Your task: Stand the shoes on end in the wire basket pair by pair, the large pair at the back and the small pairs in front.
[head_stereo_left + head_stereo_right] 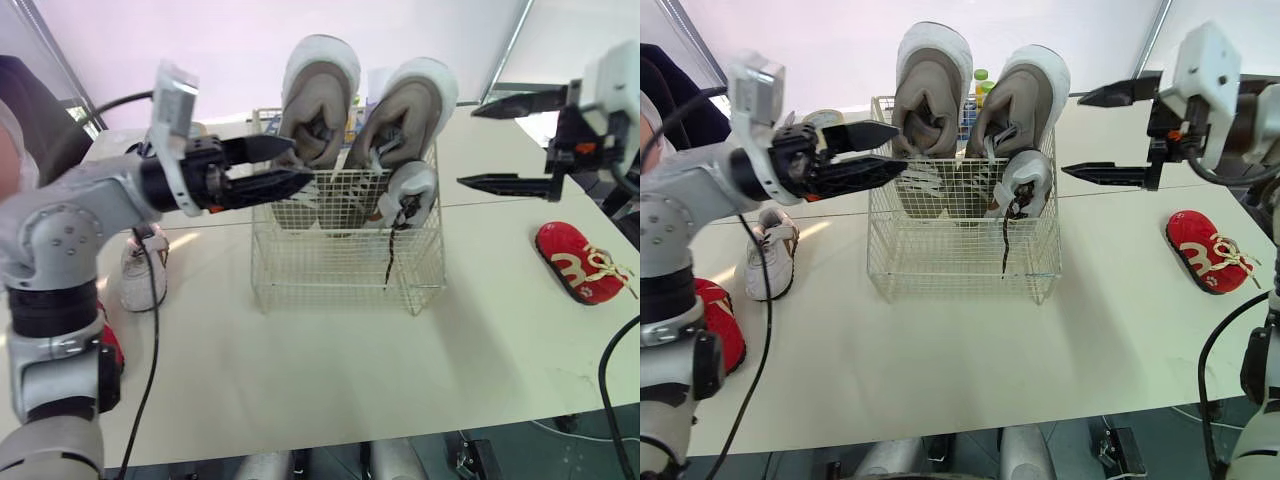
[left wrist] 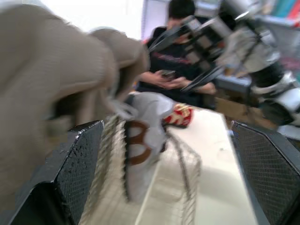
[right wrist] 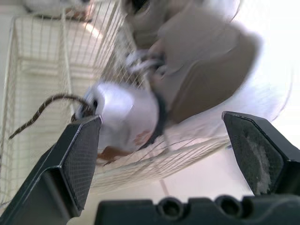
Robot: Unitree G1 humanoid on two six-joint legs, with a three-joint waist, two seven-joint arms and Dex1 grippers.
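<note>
Loose white shoe (image 1: 143,270) is seen flat on the table (image 1: 330,370), left of the wire basket (image 1: 340,270), long axis running near to far. It lies below and left of the left gripper (image 1: 300,163), so the left arm is judged nearer. That gripper is held level at the basket's left rim, fingers parted, nothing held. Large pair (image 1: 318,90) is stood at the far side, its heels up. One small shoe (image 1: 408,195) is stood front right. Right gripper (image 1: 468,142) is held wide and empty, with a red shoe (image 1: 580,262) below it.

basket (image 1: 940,270) back: tan shoes (image 1: 930,90) block | front right: small shoe (image 1: 1025,185) | front left: free
</note>
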